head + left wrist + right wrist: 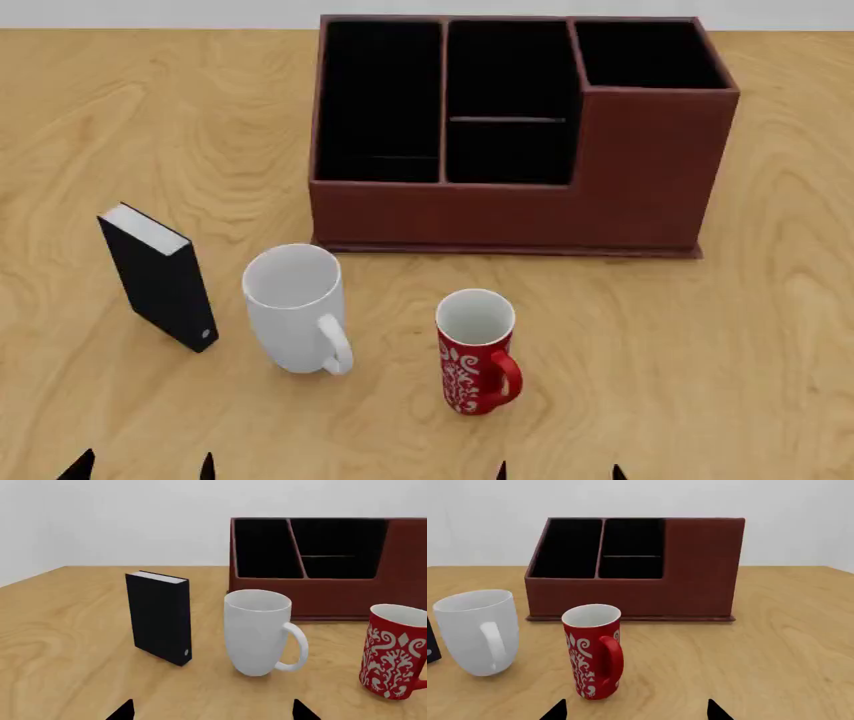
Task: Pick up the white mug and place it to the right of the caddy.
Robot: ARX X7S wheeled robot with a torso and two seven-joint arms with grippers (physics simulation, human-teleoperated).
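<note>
We find no readable text, brand, number or sign anywhere in these views. The red mug point(474, 352) carries only a white ornamental scroll pattern, not letters. The black box point(160, 617) has a tiny pale round mark near its lower corner, too small for us to read. The white mug point(296, 308), the caddy point(641, 160) and the wooden table point(747, 360) bear no markings that we can see.

We see the caddy point(521, 215) at the table's point(747, 350) far side, white mug point(296, 308) before it, book-like box point(160, 278) to its left, patterned mug point(474, 352) to its right
</note>
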